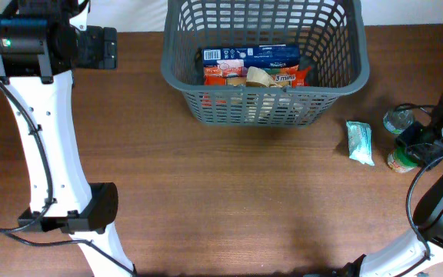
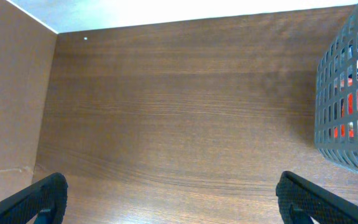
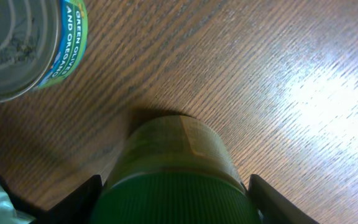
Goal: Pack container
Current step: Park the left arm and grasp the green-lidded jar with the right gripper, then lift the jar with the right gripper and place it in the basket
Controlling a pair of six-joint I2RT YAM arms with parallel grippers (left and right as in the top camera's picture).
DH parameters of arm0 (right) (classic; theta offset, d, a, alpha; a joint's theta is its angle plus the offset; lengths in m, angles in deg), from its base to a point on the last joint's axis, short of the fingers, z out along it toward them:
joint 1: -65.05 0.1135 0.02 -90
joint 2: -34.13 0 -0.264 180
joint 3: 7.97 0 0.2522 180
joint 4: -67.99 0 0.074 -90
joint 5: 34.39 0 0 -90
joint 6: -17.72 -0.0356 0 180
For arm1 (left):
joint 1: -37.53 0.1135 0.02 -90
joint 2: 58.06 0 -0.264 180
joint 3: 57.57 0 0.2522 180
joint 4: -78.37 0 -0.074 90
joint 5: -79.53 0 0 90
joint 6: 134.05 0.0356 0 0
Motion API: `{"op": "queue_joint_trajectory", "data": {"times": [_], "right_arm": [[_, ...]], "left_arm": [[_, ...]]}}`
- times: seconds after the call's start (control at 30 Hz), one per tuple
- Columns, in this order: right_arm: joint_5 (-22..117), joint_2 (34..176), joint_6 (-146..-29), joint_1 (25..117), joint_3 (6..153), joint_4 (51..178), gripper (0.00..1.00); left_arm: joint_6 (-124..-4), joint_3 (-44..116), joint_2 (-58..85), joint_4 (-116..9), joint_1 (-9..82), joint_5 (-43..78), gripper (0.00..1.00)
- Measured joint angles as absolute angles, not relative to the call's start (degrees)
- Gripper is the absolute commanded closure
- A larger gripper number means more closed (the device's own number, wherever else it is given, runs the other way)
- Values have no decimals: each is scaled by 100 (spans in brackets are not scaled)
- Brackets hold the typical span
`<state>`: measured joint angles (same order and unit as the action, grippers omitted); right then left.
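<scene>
The container (image 1: 337, 85), a large dark grey slotted basket, stands at the back middle of the table and holds a blue box (image 1: 248, 54) and red packets (image 1: 225, 75). Its wall also shows at the right edge of the left wrist view (image 2: 347, 106). My right gripper (image 3: 174, 199) is closed around a green-lidded jar (image 3: 173, 155) that stands on the table at the far right (image 1: 400, 159). A fingertip sits on each side of the lid. My left gripper (image 2: 169, 199) is open and empty over bare wood, left of the basket.
A tin can (image 3: 17, 46) with a green and blue label stands beside the jar, also seen from overhead (image 1: 397, 119). A pale green pouch (image 1: 359, 141) lies left of the jar. Cables run along the right edge.
</scene>
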<state>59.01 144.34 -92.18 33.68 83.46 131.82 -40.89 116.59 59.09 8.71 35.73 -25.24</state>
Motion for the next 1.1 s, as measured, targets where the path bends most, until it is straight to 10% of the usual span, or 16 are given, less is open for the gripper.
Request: {"op": "queue_joint_trajectory", "data": {"times": [0.47,0.8,1.1], "right_arm": [[5598,14434,-9323,3370,8731,13925,75],[5036,13973,-9061,3468,11566,15656,87],[3630,13033,-7625,5204,13550,15748,96]], "left_arm": [[-4091,11657,5909,871,3573,-2526,1],[-4091,11657,5909,875,3573,-2524,1],[-4091,11657,5909,877,3573,-2526,1]]}}
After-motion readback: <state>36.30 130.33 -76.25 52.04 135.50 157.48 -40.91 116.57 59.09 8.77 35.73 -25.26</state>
